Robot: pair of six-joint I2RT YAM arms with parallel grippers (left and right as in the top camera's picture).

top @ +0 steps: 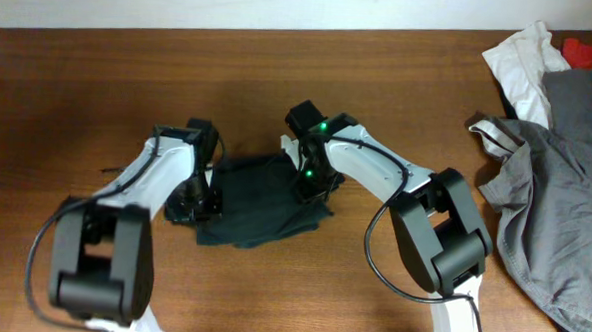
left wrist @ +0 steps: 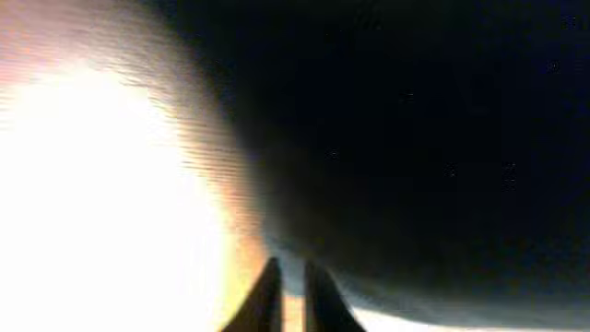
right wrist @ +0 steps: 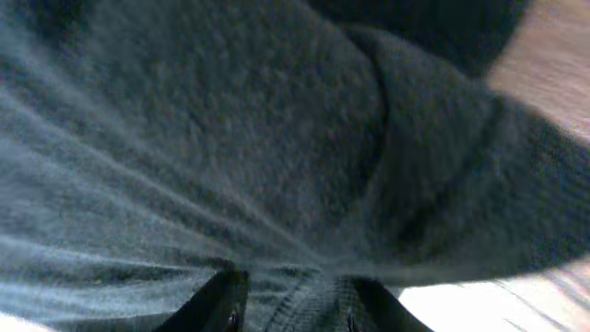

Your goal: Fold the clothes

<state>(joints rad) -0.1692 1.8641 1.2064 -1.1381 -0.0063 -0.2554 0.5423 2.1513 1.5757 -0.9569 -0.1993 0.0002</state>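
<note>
One black T-shirt (top: pixel 259 199) on table (top: pixel 79 96)

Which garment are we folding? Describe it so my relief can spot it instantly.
On the wooden table, look mid-table between the left gripper and right gripper. The black T-shirt lies there, bunched small. It is far darker than the grey garment and white garment heaped at the right edge.

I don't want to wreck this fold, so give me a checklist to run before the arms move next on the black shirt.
1. Black T-shirt lies bundled between both arms: ok.
2. Right claw holds bunched fabric: not ok, it is opening.
3. Left claw grips fabric: cannot tell, its view is glare and shadow.
4. Grey garment lies apart from the shirt: ok.
5. Fold edges square: not ok, the lower edge looks ragged.
</note>
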